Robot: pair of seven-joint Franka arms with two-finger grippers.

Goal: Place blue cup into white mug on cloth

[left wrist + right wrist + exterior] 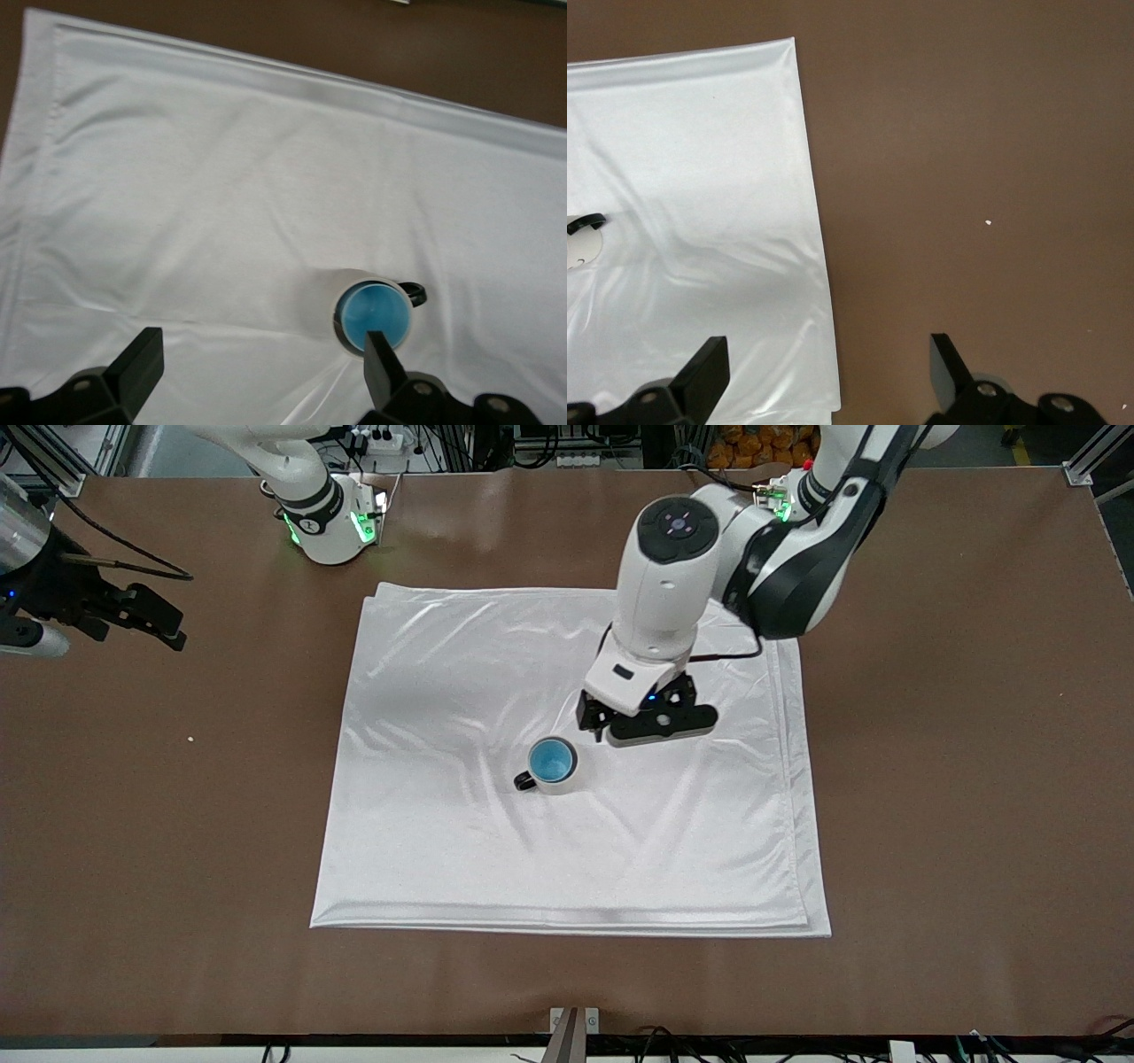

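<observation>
The blue cup sits inside the white mug, which stands upright near the middle of the white cloth; the mug's black handle points toward the right arm's end. My left gripper is open and empty above the cloth, just beside the mug. In the left wrist view the blue cup shows in the mug next to one finger. My right gripper is open and empty, up over the bare table at the right arm's end. Its wrist view shows the cloth's edge and a sliver of the mug.
The brown table surrounds the cloth on all sides. A small white speck lies on the table toward the right arm's end. The left arm's white body hangs over the part of the cloth nearest the bases.
</observation>
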